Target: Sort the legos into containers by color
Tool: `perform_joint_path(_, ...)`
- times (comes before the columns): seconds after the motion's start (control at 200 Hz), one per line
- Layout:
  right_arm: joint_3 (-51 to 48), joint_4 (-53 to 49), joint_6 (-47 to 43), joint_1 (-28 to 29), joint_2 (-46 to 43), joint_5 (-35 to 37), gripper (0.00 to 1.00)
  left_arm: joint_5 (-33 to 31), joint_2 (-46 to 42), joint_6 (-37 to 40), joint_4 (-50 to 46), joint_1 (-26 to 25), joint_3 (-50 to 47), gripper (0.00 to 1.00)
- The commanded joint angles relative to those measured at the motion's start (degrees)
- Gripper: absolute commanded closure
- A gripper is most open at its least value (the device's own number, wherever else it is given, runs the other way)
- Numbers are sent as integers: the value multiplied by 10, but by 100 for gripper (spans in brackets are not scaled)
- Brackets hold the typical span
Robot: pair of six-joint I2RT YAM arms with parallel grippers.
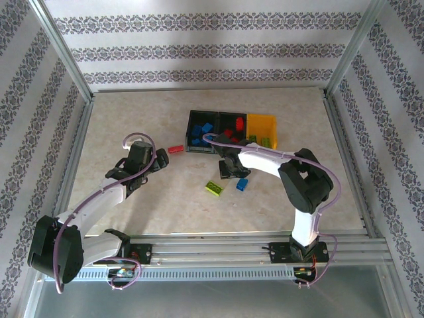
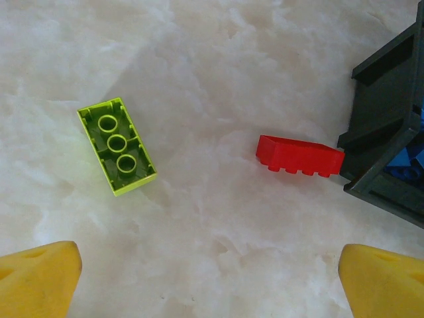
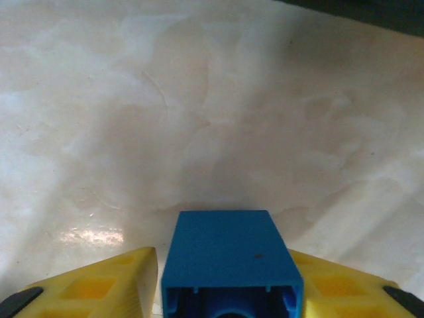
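From above, the right gripper (image 1: 228, 169) covers its own fingertips. Its wrist camera shows yellow fingers (image 3: 99, 288) closing on both sides of a blue brick (image 3: 232, 255), whose near end is cut off by the frame. I cannot tell whether it touches the table (image 1: 132, 126). A loose blue lego (image 1: 242, 184) lies just near-right of that gripper, and it may or may not be the same piece. The containers (image 1: 232, 114) stand in a row at far centre. The left black bin (image 1: 191, 132) holds blue pieces (image 1: 201, 132), the middle black bin (image 1: 228, 115) holds red pieces (image 1: 234, 126), and the yellow bin (image 1: 262, 118) holds green pieces (image 1: 262, 141); the counts are too small to make out. The left gripper (image 2: 212, 281) is spread wide with nothing between its tips. Beyond it a red brick (image 2: 299, 156) lies with one end against the black bin's corner. A lime green brick (image 2: 117, 146) rests hollow side up, well apart from the red one. This green lego (image 1: 213, 188) sits on the table between the arms.
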Motion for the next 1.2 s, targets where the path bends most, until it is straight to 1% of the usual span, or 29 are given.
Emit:
perform_joint_path(0.0,19,1,-4,1,9,-6,56,7,-4,-9,18,11,-9,0)
perform_joint_path(0.18,43,4,-16,9,9,1,64,6,-10,-10,18,15,-14,0)
perform_joint_path(0.395,94,8,-38,21,-1,20,64,6,-18,-10,17,21,-20,0)
perform_joint_path(0.55,148,10,-58,21,9,26,65,8,-22,-8,16,24,-21,0)
perform_joint_path(0.7,214,4,-85,21,39,27,65,7,-29,-8,13,27,-24,0)
perform_joint_path(0.979,353,-14,-143,17,119,52,65,11,-38,-7,7,33,-29,0)
perform_joint_path(1.194,421,-16,-157,4,177,52,65,16,-41,-5,2,38,-29,0)
